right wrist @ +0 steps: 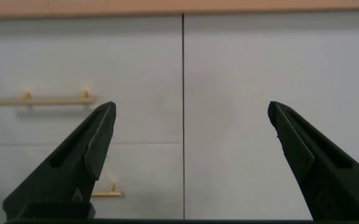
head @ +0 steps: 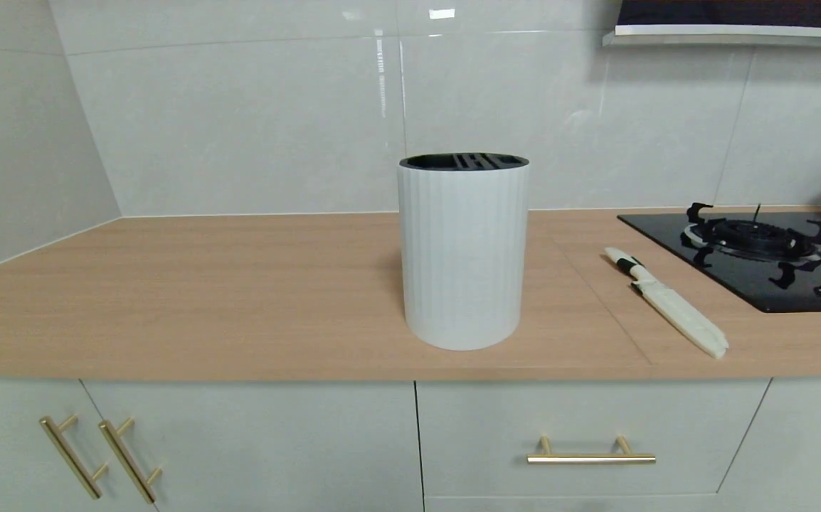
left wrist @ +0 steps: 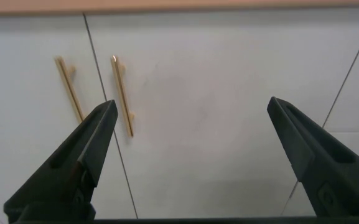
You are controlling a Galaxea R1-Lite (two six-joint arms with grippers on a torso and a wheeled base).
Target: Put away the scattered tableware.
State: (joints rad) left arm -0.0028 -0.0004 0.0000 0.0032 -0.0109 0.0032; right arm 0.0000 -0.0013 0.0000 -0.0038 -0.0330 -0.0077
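Low before the kitchen cabinets, the left gripper [left wrist: 191, 102] hangs with its dark fingers [left wrist: 83, 158] spread wide and nothing between them, facing white cabinet doors [left wrist: 229, 112] that carry a pair of slim brass door handles [left wrist: 122, 93] set side by side. Alongside, the right gripper [right wrist: 191, 106] is likewise gaping, its fingers [right wrist: 79, 162] well apart and empty, pointed at pale drawer fronts [right wrist: 260, 93] with a horizontal brass bar handle [right wrist: 45, 98]. Above the cabinets, in the head view, runs a wood-grain bench [head: 168, 299]. Near its front edge and about midway along stands the knife holder [head: 463, 256], an upright white ribbed cylinder with a black slotted top. To the holder's right, apart from it, the knife [head: 666, 302] lies flat on the bench, between the holder and the hob; its cream-white blade end points toward the front edge and its black-and-white handle toward the back. Just beyond the knife, at the right side of the bench, sits a black glass gas hob [head: 738, 274] with a burner and its pan supports [head: 752, 238]. Behind everything rise glossy pale wall tiles [head: 240, 121], and the underside of an extractor hood [head: 731, 32] shows at the upper right.
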